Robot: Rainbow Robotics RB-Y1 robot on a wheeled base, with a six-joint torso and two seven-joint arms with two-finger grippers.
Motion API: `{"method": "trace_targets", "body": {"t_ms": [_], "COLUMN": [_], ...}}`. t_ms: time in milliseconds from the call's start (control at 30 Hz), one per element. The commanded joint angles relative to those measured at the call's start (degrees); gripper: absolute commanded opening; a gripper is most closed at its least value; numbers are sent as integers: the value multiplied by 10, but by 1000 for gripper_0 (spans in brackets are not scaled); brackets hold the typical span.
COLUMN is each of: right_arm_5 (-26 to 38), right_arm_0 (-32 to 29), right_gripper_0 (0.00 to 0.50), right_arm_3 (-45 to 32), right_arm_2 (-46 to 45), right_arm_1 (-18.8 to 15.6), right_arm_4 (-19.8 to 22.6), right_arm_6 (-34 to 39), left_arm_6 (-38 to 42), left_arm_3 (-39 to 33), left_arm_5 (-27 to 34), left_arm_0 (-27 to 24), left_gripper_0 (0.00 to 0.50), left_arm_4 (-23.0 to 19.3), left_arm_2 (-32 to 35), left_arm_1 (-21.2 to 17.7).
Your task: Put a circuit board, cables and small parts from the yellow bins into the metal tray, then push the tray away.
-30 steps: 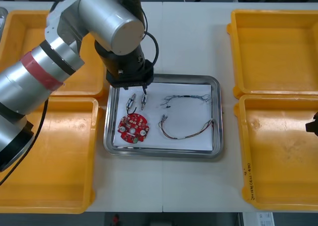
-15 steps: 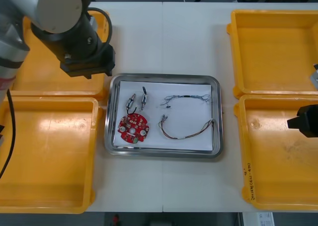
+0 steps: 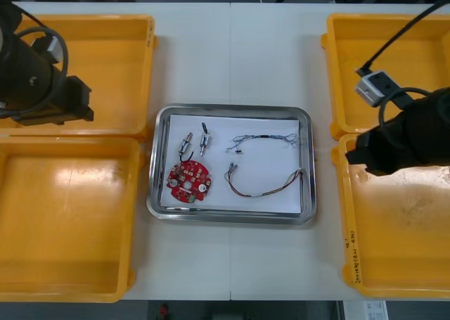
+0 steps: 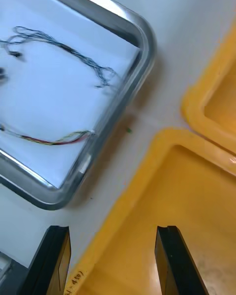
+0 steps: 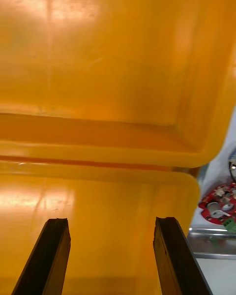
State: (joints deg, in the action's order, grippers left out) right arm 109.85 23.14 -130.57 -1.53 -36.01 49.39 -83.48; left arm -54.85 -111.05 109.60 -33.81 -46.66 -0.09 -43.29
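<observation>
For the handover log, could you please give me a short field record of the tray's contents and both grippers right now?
Tray: metal tray, white inside, between the yellow bins
Board: red circuit board, near-left in tray
Parts: two small metal parts, just beyond the board
Cables: blue and white cable, far right; red and yellow cable, nearer
Left arm: left gripper open, empty, above the left bins' meeting rims
Right arm: right gripper open, empty, above the near right bin's corner beside the tray
</observation>
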Motion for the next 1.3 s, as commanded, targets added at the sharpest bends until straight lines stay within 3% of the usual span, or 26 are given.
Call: {"method": "trace_targets", "body": {"t_ms": [33,200,300,700,1000,1300], "right_arm_5": [1,1,1,-31,-97,-102], "right_arm_0": [67,110,135,188,193,193], "right_gripper_0": [500,500,500,500,500,500], "right_arm_3": [-23,-23,-21,29,58,95], "right_arm_2": [112,219,274,405,503,573], "right_arm_1": [-19,-16,-6,70,75,104], "right_arm_4": [9,-5,-25,-69,-132,-188], "right_arm_6": [7,-11,-58,-168,-190,-193], "left_arm_6": [-92,-101,-106,-120,-125,-126], "left_arm_3": [-27,-51,-67,-137,-155,-155], "left_arm_5": [4,4,4,4,4,4], "left_arm_0": [46,86,111,205,230,230], "left_gripper_0": [500,500,500,500,500,500], "left_arm_4": [-8,-7,-10,-25,-27,-30], "left_arm_2": [60,91,107,170,181,180], "left_arm_1": [-35,-37,-42,-43,-44,-43]}}
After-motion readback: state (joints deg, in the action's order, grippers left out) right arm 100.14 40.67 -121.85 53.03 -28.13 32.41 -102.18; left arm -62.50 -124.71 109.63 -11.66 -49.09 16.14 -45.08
